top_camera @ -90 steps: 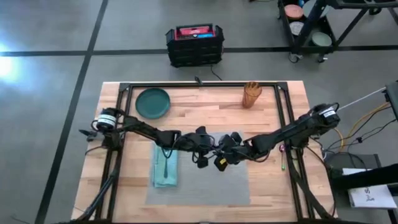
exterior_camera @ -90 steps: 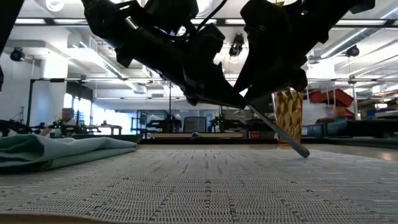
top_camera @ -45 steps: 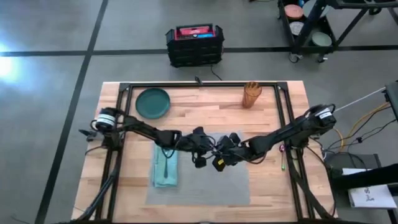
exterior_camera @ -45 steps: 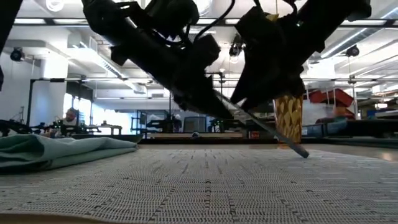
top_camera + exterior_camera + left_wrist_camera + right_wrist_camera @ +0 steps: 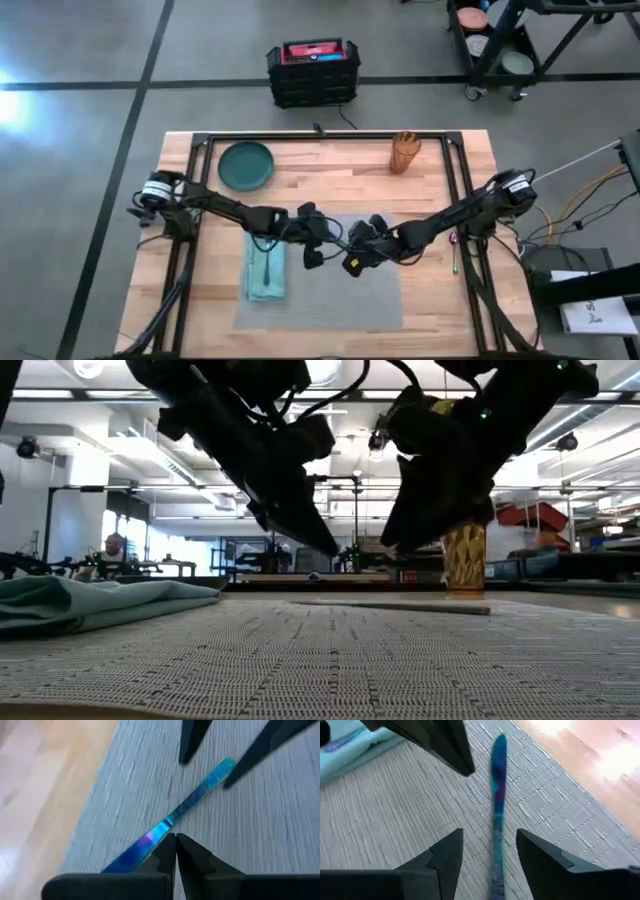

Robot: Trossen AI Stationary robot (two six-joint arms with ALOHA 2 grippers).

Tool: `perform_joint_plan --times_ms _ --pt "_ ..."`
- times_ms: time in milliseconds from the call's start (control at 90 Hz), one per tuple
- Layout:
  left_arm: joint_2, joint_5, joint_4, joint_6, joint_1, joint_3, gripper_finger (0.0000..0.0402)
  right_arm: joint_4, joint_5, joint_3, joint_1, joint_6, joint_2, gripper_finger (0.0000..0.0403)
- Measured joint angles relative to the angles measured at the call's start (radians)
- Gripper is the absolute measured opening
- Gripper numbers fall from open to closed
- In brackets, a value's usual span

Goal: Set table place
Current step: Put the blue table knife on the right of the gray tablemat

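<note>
A thin iridescent blue utensil lies flat on the grey woven place mat, which sits on the wooden table. My left gripper is shut and hovers just above the utensil, beside its near part. My right gripper is open, with one finger on either side of the utensil and above it. In the low view both grippers hang clear of the mat. A teal napkin with another utensil on it lies over the mat's left edge.
A dark green plate sits at the far left of the table and a wooden cup at the far right. Another utensil lies by the right rail. A black crate stands on the floor beyond the table.
The utensil stood tilted, its upper end up between the two grippers and its lower end on the mat; it now lies flat on the mat. My left gripper has drawn back toward the table's left edge and sunk a little.
</note>
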Motion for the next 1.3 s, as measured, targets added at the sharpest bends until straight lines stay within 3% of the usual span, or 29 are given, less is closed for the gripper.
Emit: perform_joint_plan --times_ms 267,578,722,1300 --pt "0.052 0.020 -0.007 -0.077 -0.095 -0.008 0.0000 -0.100 -0.170 0.000 0.001 -0.112 0.013 0.0133" --pt "0.106 -0.033 0.005 -0.082 -0.114 -0.009 0.0000 -0.149 -0.172 -0.003 0.001 -0.071 0.038 0.0034" --pt "0.106 -0.040 0.004 -0.082 -0.113 -0.009 0.0000 -0.147 -0.172 -0.014 0.001 -0.036 0.038 0.0006" --pt "0.106 -0.062 -0.005 -0.081 -0.113 -0.009 0.0000 -0.144 -0.186 -0.050 0.070 0.136 0.037 0.0000"
